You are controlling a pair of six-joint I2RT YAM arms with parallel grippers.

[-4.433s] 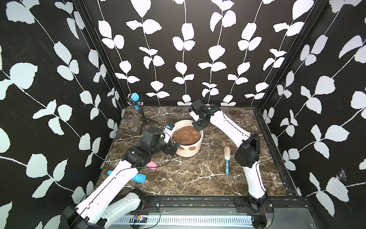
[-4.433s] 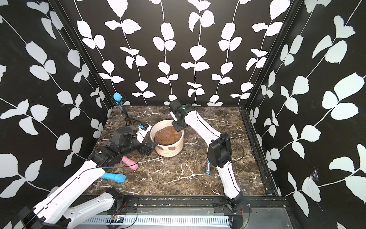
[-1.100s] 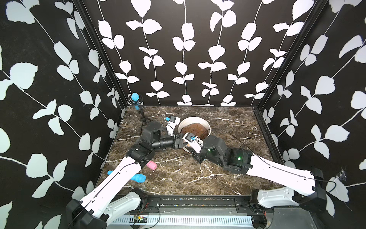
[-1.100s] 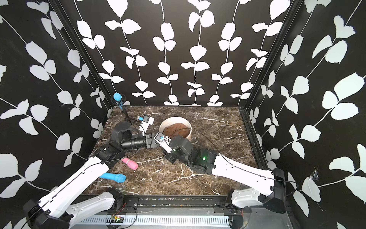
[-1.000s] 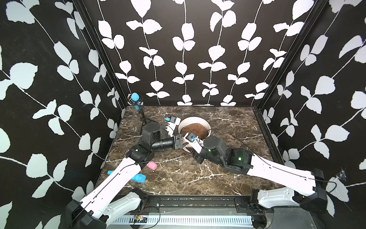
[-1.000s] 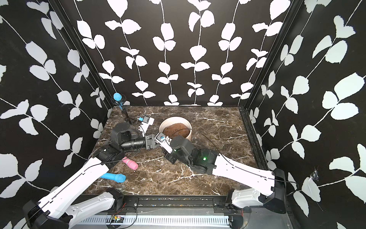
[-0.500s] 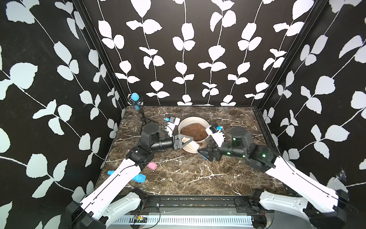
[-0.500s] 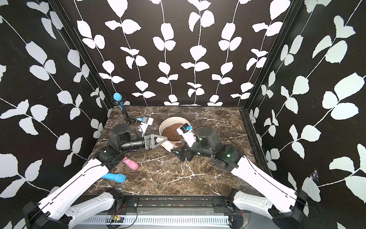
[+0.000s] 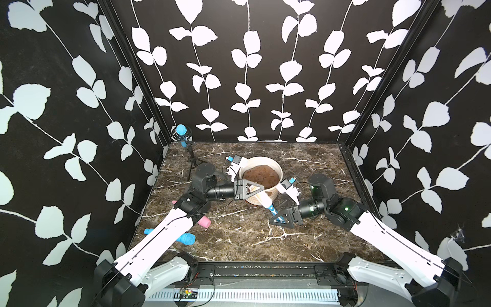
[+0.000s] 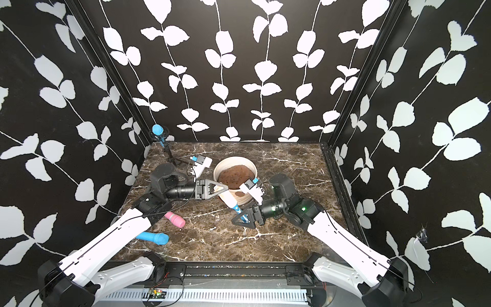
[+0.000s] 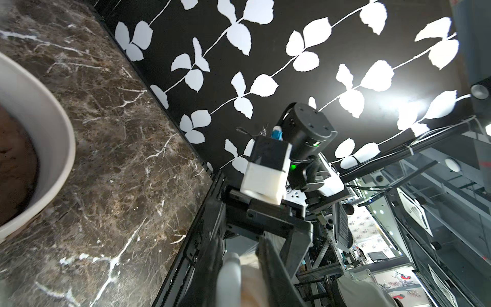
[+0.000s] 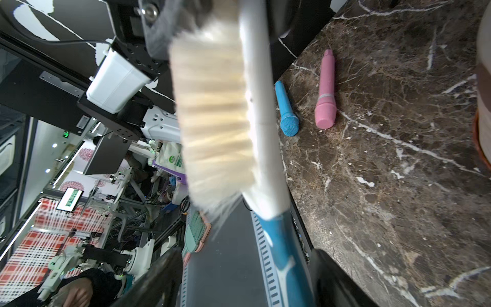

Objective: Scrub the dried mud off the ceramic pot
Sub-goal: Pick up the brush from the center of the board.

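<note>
The ceramic pot [image 9: 261, 161] [image 10: 235, 159] [image 11: 57, 125], cream-white and holding brown soil, stands mid-table toward the back. One reddish-brown patch of dried mud [image 10: 241, 194] shows on its front wall. My left gripper [image 9: 251, 189] [image 10: 218, 189] [image 11: 239, 255] is shut on the white bristled head of a scrub brush [image 9: 263, 199] [image 10: 229, 200] [image 12: 259, 111], just in front of the pot. The brush's blue handle [image 12: 281, 252] slants down between the wide-apart jaws of my right gripper [image 9: 277, 219] [image 10: 240, 219] [image 12: 244, 256], which is open.
A pink microphone [image 9: 203, 222] [image 12: 325, 93] and a blue one [image 9: 186, 238] [image 12: 287, 109] lie at the front left. Another blue microphone on a tripod [image 9: 182, 131] stands at the back left corner. An orange-brown saucer [image 12: 477, 141] edges out under the pot.
My right arm has come forward from behind the pot to its front right, and its jaws have opened off the brush handle. The left gripper keeps hold of the brush head.
</note>
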